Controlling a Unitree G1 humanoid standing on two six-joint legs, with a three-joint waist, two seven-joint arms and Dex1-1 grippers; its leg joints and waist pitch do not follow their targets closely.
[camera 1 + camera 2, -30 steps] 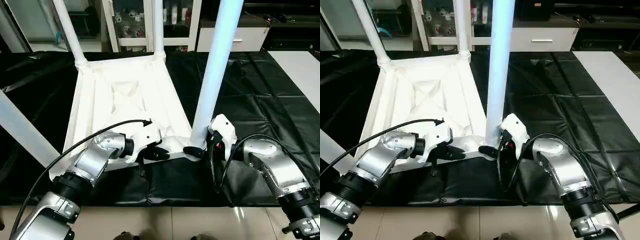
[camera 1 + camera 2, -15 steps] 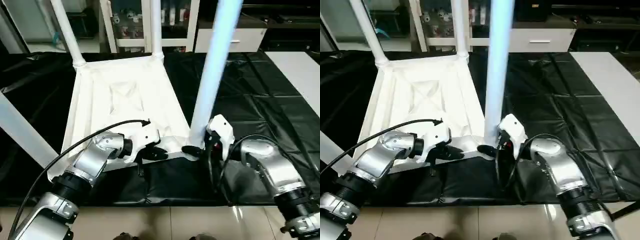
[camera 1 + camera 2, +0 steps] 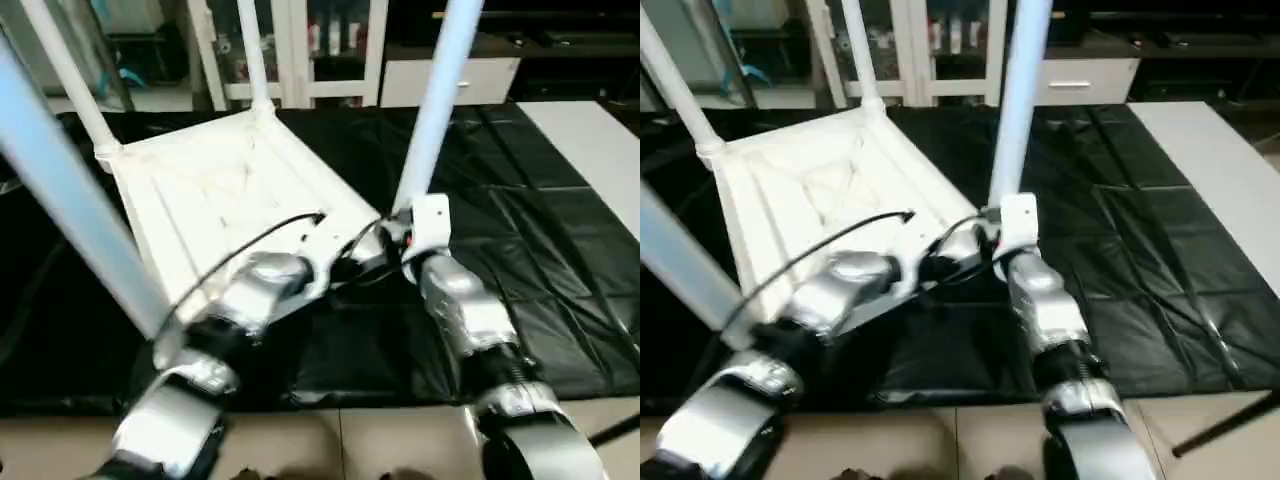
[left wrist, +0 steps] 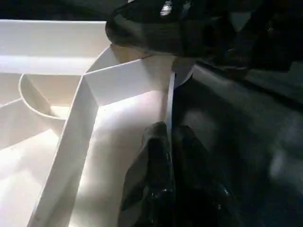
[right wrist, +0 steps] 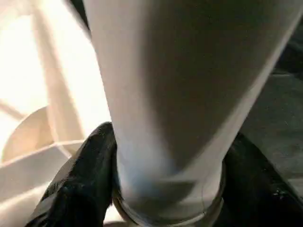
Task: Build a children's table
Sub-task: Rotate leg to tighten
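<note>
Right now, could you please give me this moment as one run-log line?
table: tabletop upside down, four legs up | left gripper: pinching tabletop rim | right gripper: clamped on near-right leg base

Both head views are smeared by motion blur, worst on the forearms [image 3: 250, 300] and the near leg [image 3: 70, 190]. Room light is even and bright; the black cover [image 3: 560, 250] shows soft sheen on its creases. The left wrist view is dim, with glare on the tabletop rib [image 4: 113, 80]. The right wrist view is overexposed at the tabletop and unfocused on the leg [image 5: 180, 85].
</note>
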